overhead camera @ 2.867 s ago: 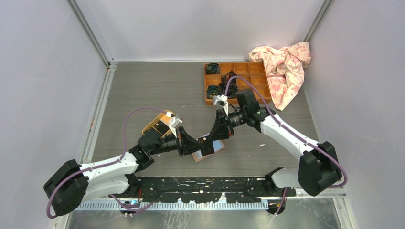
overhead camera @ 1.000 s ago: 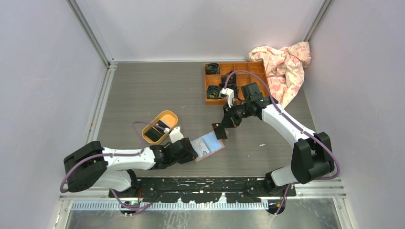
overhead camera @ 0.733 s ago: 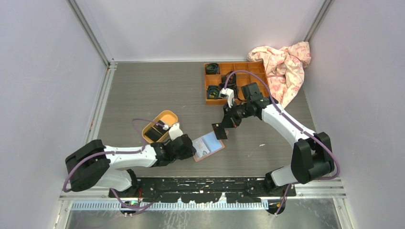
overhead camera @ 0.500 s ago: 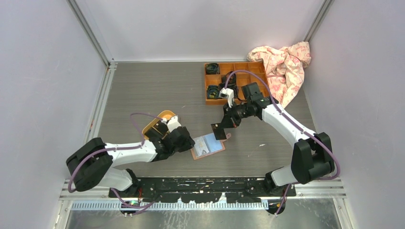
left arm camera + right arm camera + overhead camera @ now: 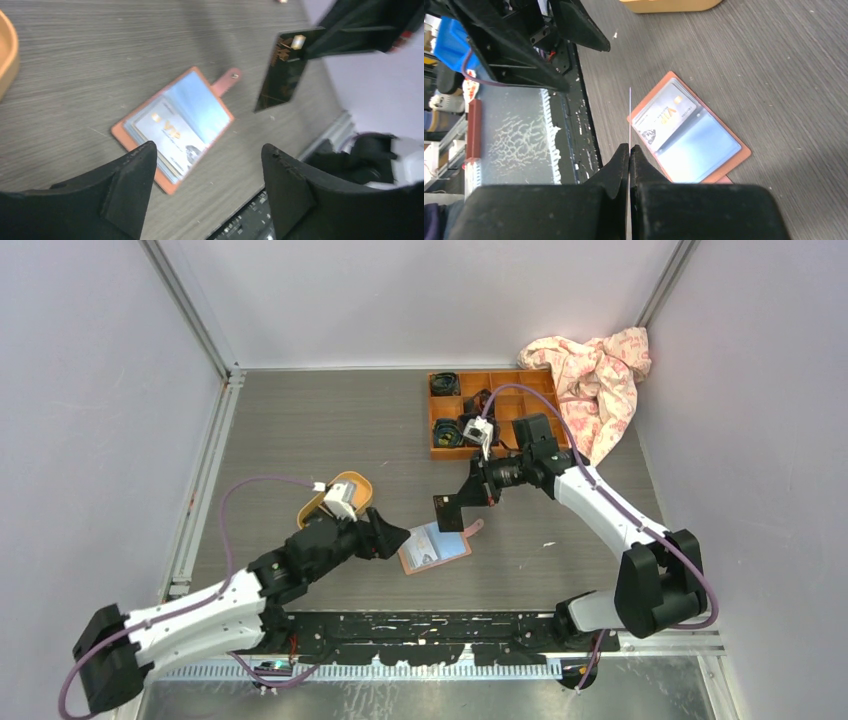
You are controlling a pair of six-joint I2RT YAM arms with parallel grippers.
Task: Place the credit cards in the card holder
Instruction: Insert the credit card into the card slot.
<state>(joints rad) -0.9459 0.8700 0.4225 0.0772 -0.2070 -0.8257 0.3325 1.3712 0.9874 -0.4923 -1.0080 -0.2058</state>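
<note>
The right gripper (image 5: 629, 150) pinches a dark credit card (image 5: 280, 70) raised close over the open pink card holder (image 5: 434, 547) on the table (image 5: 300, 440); the left gripper (image 5: 207, 150), jaws spread, hovers beside. A clean insertion likely needs the card's edge square to the empty pocket (image 5: 704, 145), holder pinned

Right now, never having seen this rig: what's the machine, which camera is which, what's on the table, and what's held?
Two robot arms stand side by side. The wide picture looks down from above; the other two come from wrist cameras. On the grey table lie an open salmon-pink leather folding wallet, a yellow oval tray, an orange-brown wooden compartment box and a pink patterned cloth. The right claw is shut on a thin dark plastic card; the left claw is open and empty.
</note>
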